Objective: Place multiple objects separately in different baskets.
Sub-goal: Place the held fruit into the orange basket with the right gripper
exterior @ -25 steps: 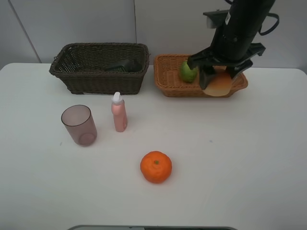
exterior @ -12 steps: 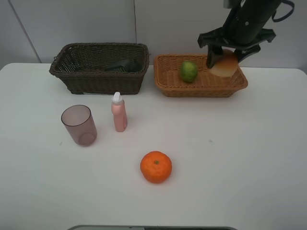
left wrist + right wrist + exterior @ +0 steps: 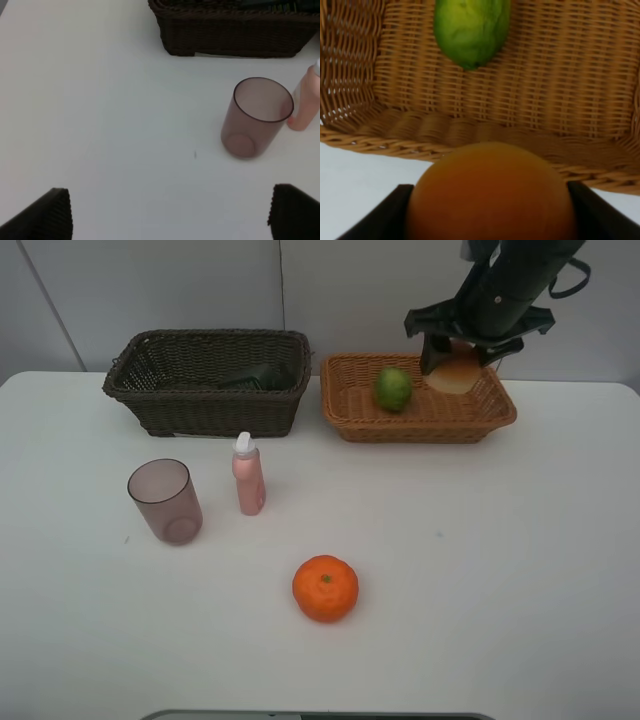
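Currently your right arm (image 3: 510,280) is reaching down from above, its right gripper (image 3: 460,358) clenching the peach-like fruit (image 3: 452,375) at the right end of the orange-tan basket (image 3: 420,425), apart from the lime (image 3: 393,389) lying inside. The dark brown basket (image 3: 205,405) is holding a dark brush-like object (image 3: 258,377). Your left gripper (image 3: 170,215) is hanging, jaws spread wide, over the table (image 3: 100,100) near the cup (image 3: 255,117). The tangerine (image 3: 325,588) is sitting alone, the pink bottle (image 3: 248,475) standing just beside the cup.

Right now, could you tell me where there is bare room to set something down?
Bare: the floor of the orange-tan basket between the lime and its right wall, near the held peach; the table right of the tangerine. Crowded: around the cup and pink bottle before the dark basket.
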